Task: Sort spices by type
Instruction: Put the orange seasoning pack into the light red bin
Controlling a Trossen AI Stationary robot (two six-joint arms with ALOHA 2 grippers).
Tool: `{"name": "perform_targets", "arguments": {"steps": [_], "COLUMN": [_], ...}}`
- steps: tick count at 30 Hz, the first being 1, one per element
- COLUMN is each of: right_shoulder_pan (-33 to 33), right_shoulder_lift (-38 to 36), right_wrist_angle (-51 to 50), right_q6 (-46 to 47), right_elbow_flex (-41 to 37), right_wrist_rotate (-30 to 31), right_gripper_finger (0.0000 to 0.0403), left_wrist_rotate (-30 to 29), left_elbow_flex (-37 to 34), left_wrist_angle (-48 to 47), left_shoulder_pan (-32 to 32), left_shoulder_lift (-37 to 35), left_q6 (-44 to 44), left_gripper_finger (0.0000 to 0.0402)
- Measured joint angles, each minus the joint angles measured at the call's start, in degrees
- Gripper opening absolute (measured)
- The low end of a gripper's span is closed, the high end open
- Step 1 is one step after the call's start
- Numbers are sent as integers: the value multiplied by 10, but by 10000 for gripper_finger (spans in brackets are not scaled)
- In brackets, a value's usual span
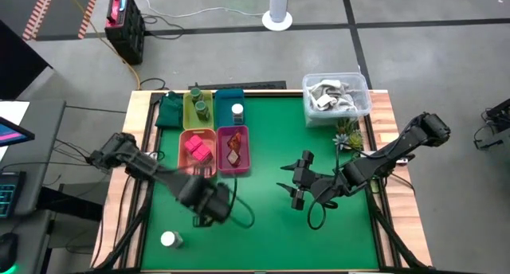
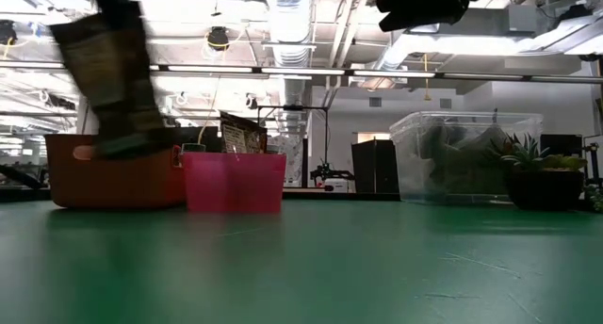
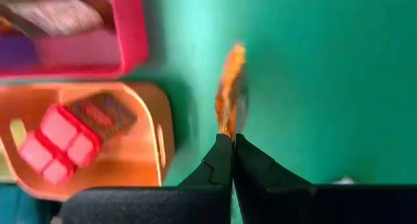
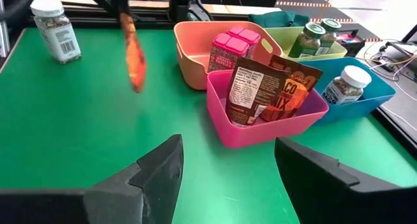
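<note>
My left gripper (image 3: pixel 231 138) is shut on a flat reddish-brown spice packet (image 3: pixel 229 87), seen edge-on, just on the near side of the orange tray (image 1: pixel 197 149) of pink-red blocks. The packet (image 4: pixel 133 55) hangs over the green mat. Two more packets stand in the magenta tray (image 1: pixel 233 150). Two dark green jars (image 4: pixel 316 36) stand in the yellow-green tray, and a white-capped jar (image 4: pixel 345 84) stands in the blue tray. Another white-capped jar (image 1: pixel 170 240) stands on the mat near the front left. My right gripper (image 1: pixel 296 186) waits open at mid-table. My left gripper pinches the packet's upper edge (image 3: pixel 225 125) between its two fingertips (image 3: pixel 218 160). The fingers come from above, pointing down. The packet hangs below them, clear of the mat, its thin edge toward the wrist camera.
A clear tub of grey-white items (image 1: pixel 336 97) and a small spiky plant (image 1: pixel 347 135) stand at the far right. A dark green cloth (image 1: pixel 169 111) sits at the far left of the tray group. Open mat lies between the two grippers and along the front.
</note>
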Motion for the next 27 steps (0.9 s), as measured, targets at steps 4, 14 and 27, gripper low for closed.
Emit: {"name": "perform_targets", "arguments": {"steps": [4, 14, 27], "right_shoulder_pan": [0, -13, -74], "right_shoulder_lift": [0, 0, 0], "right_wrist_angle": [-9, -13, -13], "right_q6": [0, -28, -114], "right_elbow_flex": [0, 0, 0], "right_wrist_rotate": [7, 10, 13], "right_gripper_finger": [269, 269, 269], "left_wrist_rotate": [14, 78, -26], "left_elbow_flex": [0, 43, 91], "left_wrist_angle": [54, 75, 1], "left_shoulder_pan": [60, 174, 177], "left_shoulder_lift": [-17, -36, -36], "left_q6": [33, 129, 544], "left_gripper_finger": [0, 0, 0]}}
